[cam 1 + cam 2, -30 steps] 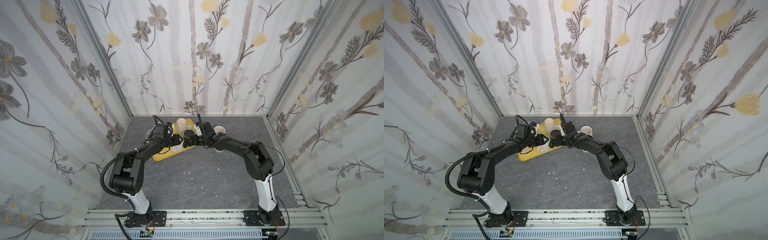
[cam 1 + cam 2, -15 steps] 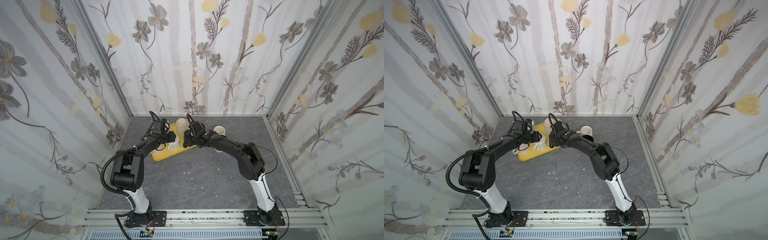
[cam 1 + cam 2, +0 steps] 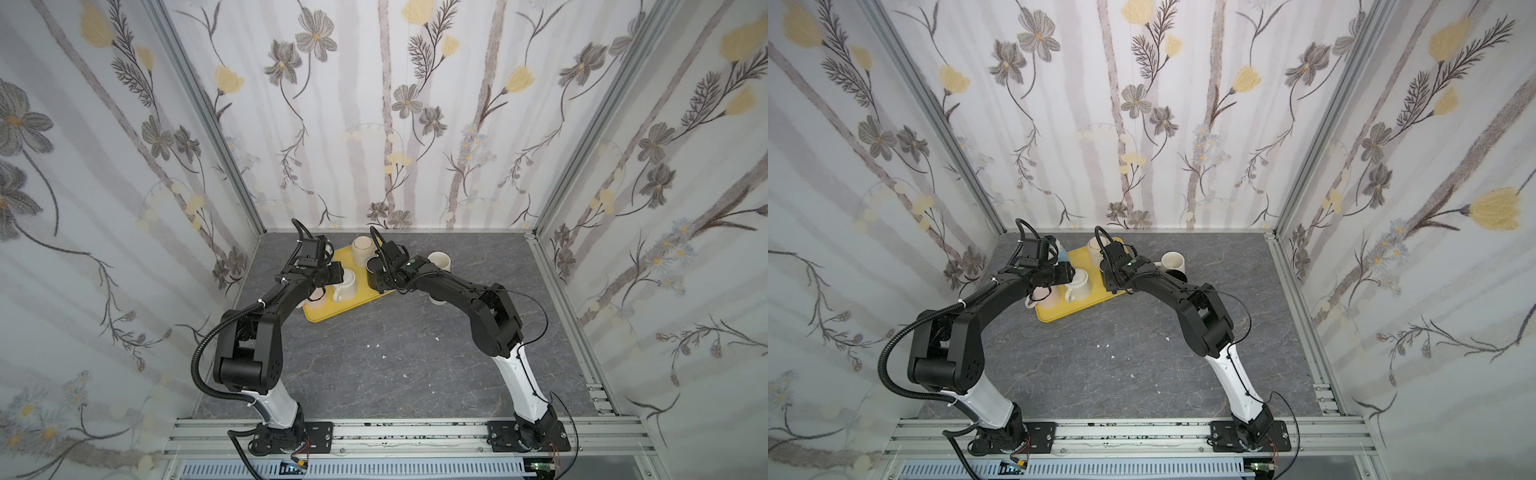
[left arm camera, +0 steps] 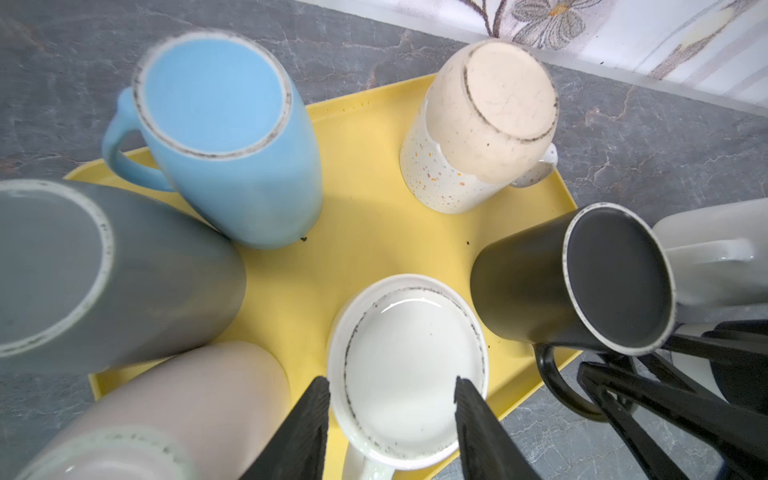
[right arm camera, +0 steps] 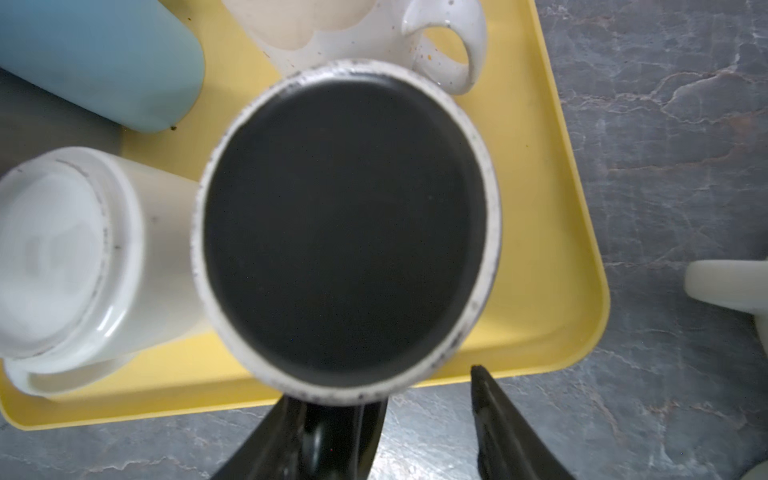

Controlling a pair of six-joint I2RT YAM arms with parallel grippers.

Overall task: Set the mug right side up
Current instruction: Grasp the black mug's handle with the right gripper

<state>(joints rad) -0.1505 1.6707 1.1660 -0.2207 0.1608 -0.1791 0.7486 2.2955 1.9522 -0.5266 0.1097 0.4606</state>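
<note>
Several mugs stand upside down on a yellow tray [image 3: 332, 320]. My left gripper [image 4: 392, 415] is open, with its fingers on either side of the base of a white mug [image 4: 407, 365] [image 3: 347, 282]; I cannot tell whether they touch it. My right gripper [image 5: 395, 411] is open at the tray's right edge, over an upside-down black mug [image 5: 345, 232] [image 4: 615, 278]. The black mug's handle [image 5: 336, 436] lies between its fingers, close to one, with a gap to the other.
Also upside down on the tray are a blue mug [image 4: 216, 124], a grey mug [image 4: 62, 270], a pink mug [image 4: 187, 407] and a speckled cream mug [image 4: 490, 124]. An upright cream mug [image 3: 439, 261] stands on the table right of the tray. The back wall is close behind.
The right arm swung left over the tray, then came back to the black mug. The left gripper shifted left and slightly toward the back over the white mug. The white mug has moved a little left and back.
</note>
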